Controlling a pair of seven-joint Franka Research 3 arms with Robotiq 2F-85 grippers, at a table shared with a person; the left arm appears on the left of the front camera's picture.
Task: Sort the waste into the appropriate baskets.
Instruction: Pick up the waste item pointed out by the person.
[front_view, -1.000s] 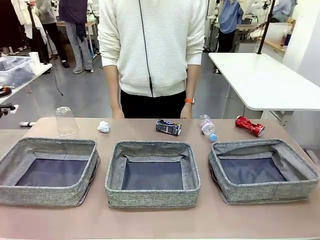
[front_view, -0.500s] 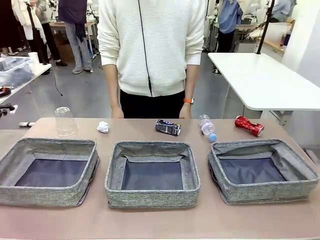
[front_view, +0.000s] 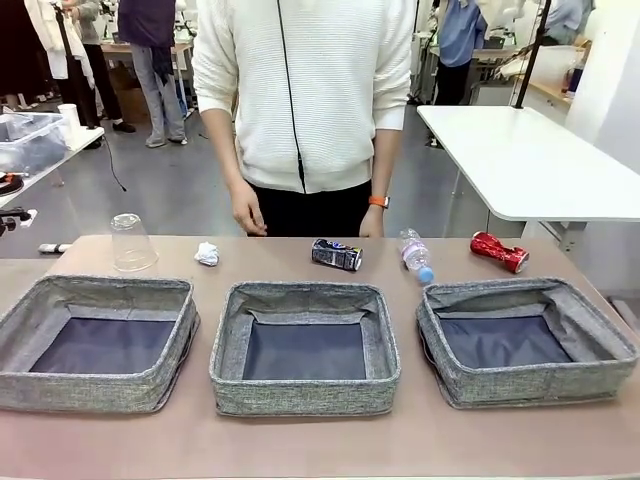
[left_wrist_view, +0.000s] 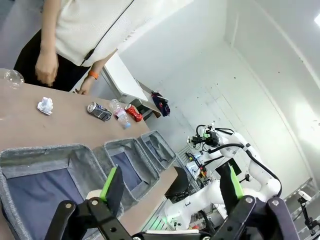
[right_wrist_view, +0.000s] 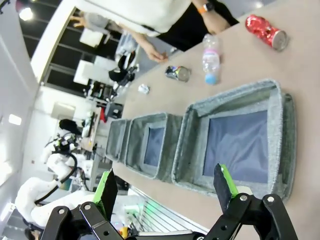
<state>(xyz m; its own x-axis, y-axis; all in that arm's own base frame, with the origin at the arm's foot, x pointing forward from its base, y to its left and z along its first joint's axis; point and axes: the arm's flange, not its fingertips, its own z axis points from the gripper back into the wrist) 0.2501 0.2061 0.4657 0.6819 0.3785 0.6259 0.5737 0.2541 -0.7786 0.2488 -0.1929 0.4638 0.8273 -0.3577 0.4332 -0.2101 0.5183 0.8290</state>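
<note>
Evidently no sorting has begun: the left gripper and right gripper hang with fingers spread wide and nothing between them. Well beyond their tips, past the three grey woven baskets, the clear plastic cup, paper wad, dark printed can, pink-labelled bottle and crushed red can lie in a row. Next, I judge, one arm must reach over a basket and straddle an item; the red can lies nearest the right fingers

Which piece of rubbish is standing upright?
The clear plastic cup, leftmost in the row: it stands mouth-down, while the bottle, red can and dark can lie on their sides.
</note>
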